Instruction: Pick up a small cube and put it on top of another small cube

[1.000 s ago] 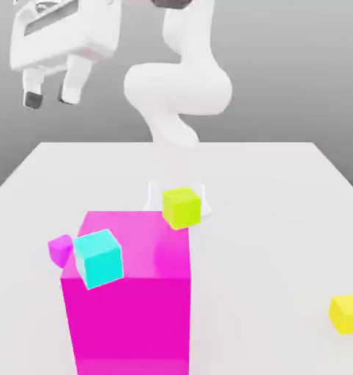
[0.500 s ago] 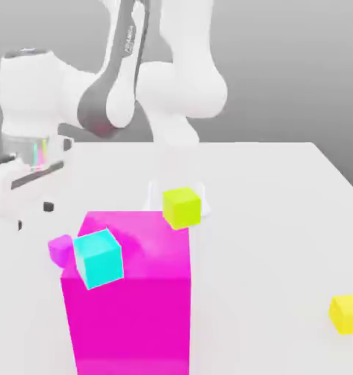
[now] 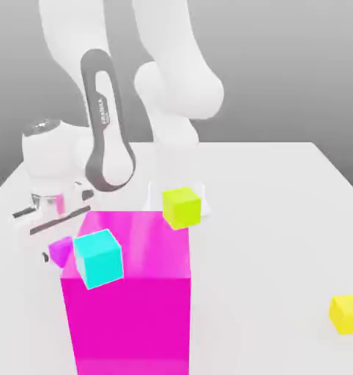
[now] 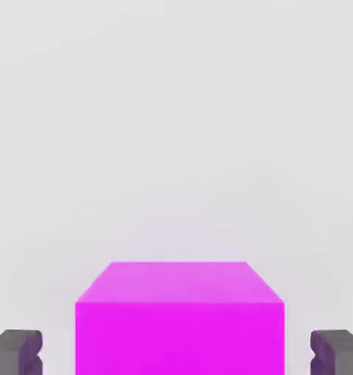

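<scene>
While fingers [image 4: 18, 353] flank it, magenta-purple cube [image 4: 179, 337], cut off

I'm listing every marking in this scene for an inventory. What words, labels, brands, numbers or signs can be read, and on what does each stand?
"FRANKA", on the dark-edged link of the robot arm, in the exterior view.
A smaller line beside it on that link: too small to read.

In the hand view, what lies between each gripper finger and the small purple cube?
Nothing: bare pale tabletop shows on both sides of the small purple cube.
</scene>
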